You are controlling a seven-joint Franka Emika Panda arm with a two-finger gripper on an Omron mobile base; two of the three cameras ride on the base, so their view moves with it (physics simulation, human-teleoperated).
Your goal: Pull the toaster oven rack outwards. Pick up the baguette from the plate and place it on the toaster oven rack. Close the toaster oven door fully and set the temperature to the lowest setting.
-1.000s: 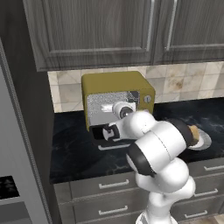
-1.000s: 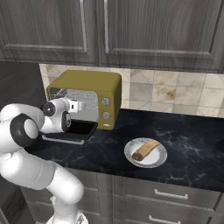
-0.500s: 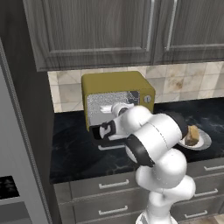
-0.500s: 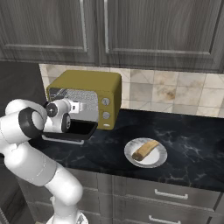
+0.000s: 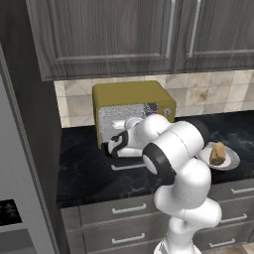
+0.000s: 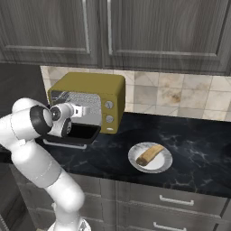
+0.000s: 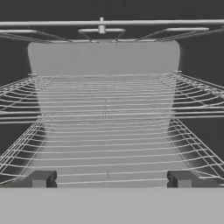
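Presently, the end effector (image 7: 109, 179) is standing wide open at the mouth of the toaster oven (image 6: 97, 88), gripping nothing. In the hand view its two fingertips (image 7: 40, 179) are sitting apart, just over the front edge of the toaster oven rack (image 7: 105, 131), which is lying inside the cavity. The toaster oven door (image 6: 79, 133) is lying folded down onto the dark table (image 6: 189, 140). The baguette (image 6: 150, 154) is resting on the plate (image 6: 163, 164), well apart from the oven, to its right in both base views.
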